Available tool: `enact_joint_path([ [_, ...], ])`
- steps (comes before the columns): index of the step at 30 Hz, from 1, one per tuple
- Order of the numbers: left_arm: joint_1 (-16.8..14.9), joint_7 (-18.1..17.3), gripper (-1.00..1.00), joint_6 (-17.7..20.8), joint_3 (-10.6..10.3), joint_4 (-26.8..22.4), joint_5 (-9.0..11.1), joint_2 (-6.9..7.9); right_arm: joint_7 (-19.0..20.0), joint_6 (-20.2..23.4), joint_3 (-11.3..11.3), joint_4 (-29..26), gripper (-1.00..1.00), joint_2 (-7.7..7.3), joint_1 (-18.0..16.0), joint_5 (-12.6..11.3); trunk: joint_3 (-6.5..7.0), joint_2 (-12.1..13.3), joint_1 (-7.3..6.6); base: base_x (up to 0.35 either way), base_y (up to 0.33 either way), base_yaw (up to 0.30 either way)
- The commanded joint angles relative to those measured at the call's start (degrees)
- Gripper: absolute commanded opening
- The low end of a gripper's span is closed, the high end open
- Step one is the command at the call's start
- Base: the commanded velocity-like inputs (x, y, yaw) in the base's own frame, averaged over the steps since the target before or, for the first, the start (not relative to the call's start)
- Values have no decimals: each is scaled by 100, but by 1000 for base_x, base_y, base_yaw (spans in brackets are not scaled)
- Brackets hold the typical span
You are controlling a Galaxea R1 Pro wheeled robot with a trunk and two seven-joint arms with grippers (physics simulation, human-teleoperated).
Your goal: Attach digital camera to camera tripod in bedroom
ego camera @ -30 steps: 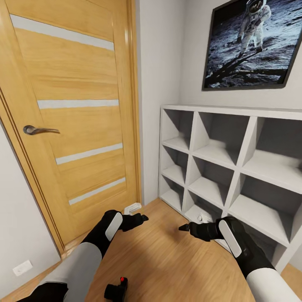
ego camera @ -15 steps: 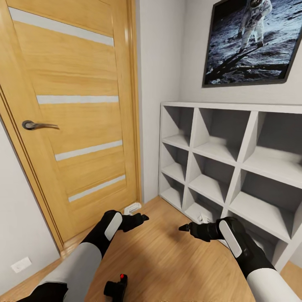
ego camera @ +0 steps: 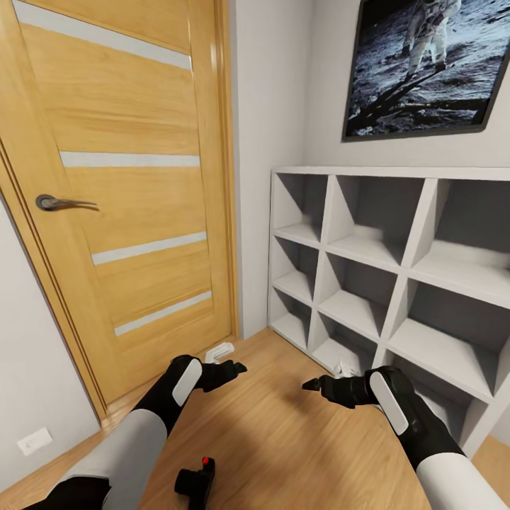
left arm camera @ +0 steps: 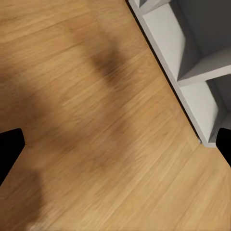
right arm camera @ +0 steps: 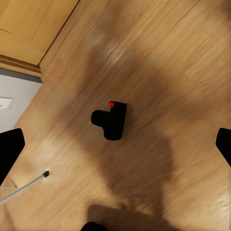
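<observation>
- The digital camera (ego camera: 196, 482) is lying on the wood floor (ego camera: 283, 439), low in the head view, between the two forearms and nearer the left one; its red dot is facing up.
- In the right wrist view the camera (right arm camera: 110, 119) is sitting alone on the boards, with a thin silver rod with a black tip (right arm camera: 29, 185) lying well apart from it, near a fingertip.
- The left gripper (ego camera: 228, 371) is hanging above the floor in front of the wooden door (ego camera: 120, 184). Its fingers (left arm camera: 10, 149) are standing wide apart at opposite edges of the left wrist view, holding nothing.
- The right gripper (ego camera: 319, 386) is hovering just beside the bottom of the white shelf unit (ego camera: 397, 283). Its fingers (right arm camera: 9, 149) are likewise spread wide, gripping nothing.
- A small white object (ego camera: 346, 368) is lying at the foot of the shelf unit; I cannot tell what it is.
- A framed astronaut picture (ego camera: 425, 64) is hanging on the wall above the shelves.
- A metal handle (ego camera: 60, 204) is sticking out from the door.
</observation>
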Motion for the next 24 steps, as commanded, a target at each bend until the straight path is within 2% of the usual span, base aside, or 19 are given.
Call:
enact_joint_path([
  [1,-2,14,100,21,-4,-6,25,19,54,12,6,0,100,-5,-4,54,-24,-44,22,0,0,0],
  [7,-2,15,100,19,-4,-5,27,92,69,12,-20,34,100,-5,-4,22,-132,-285,153,0,0,0],
  [24,-2,16,100,18,-4,-15,25,111,135,12,-93,7,100,-6,-4,-8,-437,-967,527,0,0,0],
])
